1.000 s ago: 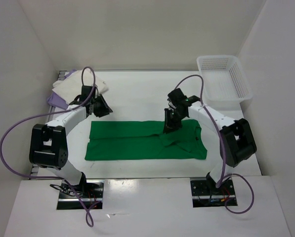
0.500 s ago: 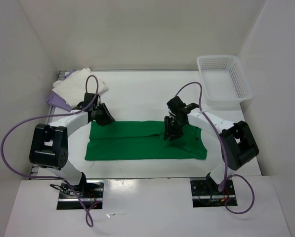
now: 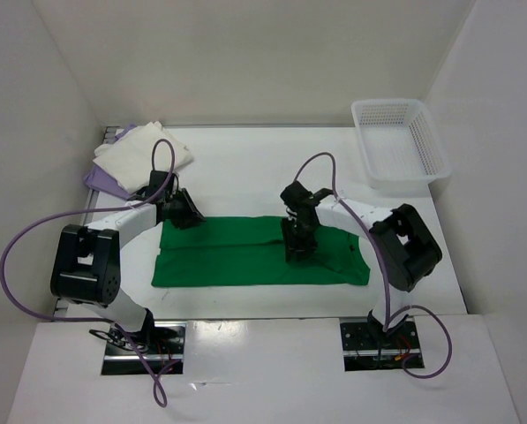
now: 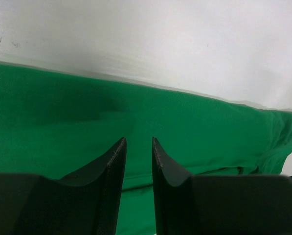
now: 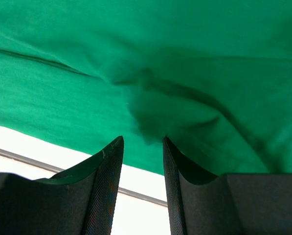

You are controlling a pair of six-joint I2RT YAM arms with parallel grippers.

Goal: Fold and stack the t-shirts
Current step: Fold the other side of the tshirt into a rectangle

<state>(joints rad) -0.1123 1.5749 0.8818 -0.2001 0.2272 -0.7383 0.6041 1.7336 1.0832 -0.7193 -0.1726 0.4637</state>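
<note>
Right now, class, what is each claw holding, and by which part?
Nothing. Left claw and right claw both stand open over the green t-shirt, gripping no cloth.

green t-shirt (image 3: 237, 256): plain bright green | cream t-shirt (image 3: 144, 152): plain off-white | lavender t-shirt (image 3: 98, 181): plain pale purple | basket (image 3: 388, 104): white, open mesh | table (image 3: 245, 163): plain white | left arm (image 3: 126, 212), right arm (image 3: 369, 212): white shells, black joints | cables (image 3: 319, 157): purple | left gripper (image 4: 138, 142): black | right gripper (image 5: 142, 142): black, fine cross-hatch inside

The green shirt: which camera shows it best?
The top external view: nearly the whole green shirt lies spread out, outline clear. The wrist views show only patches: the left an edge, the right a wrinkled fold.
</note>
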